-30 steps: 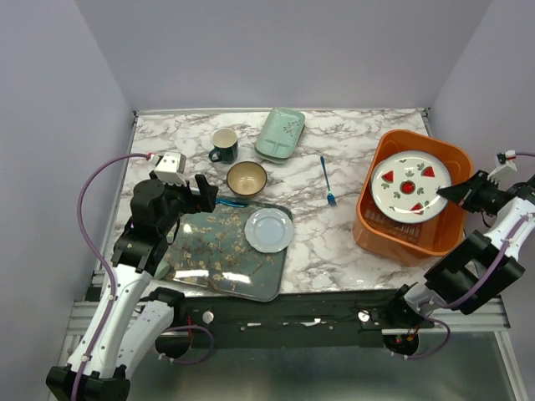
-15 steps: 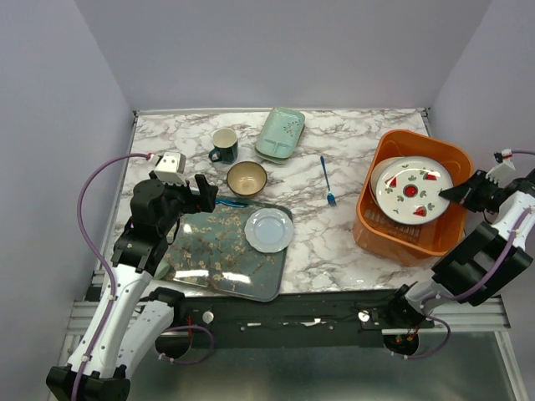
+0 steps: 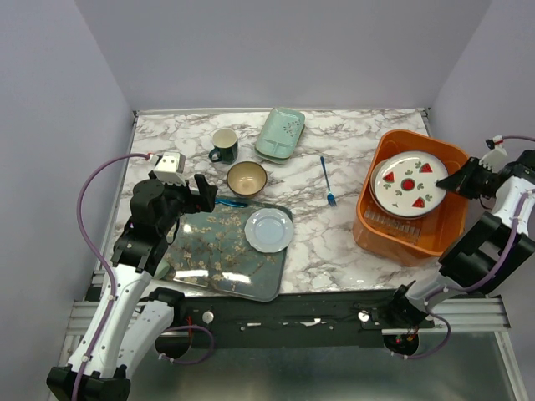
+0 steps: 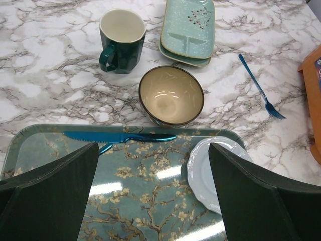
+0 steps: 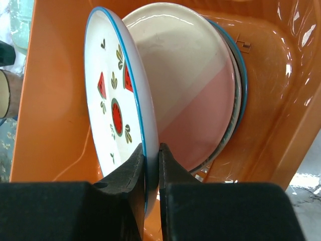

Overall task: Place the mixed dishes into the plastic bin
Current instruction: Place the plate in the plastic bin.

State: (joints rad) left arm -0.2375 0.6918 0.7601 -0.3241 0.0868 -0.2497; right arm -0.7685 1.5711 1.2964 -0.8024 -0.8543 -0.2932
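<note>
overhead view of a marble counter [image 3: 343, 142] with two robot arms at its near edge. on the right, an orange plastic bin [image 3: 399, 244] holding the white plate with red wedges [image 3: 409, 185], tilted up on edge over a cream-and-pink plate [image 5: 195, 100], with the teal rim of a third plate [image 5: 243, 75] beneath. right gripper [image 3: 458, 180] at the tilted plate's rim, one finger on each side; too tight in the wrist view to tell whether pinching or loose. left gripper [image 3: 205, 190] spread wide, grasping nothing, hovering over a dark floral tray [image 3: 209, 259] carrying a small pale plate [image 3: 268, 230] and a blue knife [image 4: 120, 136]. beyond the tray, on the counter: brown bowl [image 3: 247, 178], dark green mug [image 3: 223, 145], mint rectangular dish [image 3: 281, 133], blue fork [image 3: 327, 181].
</note>
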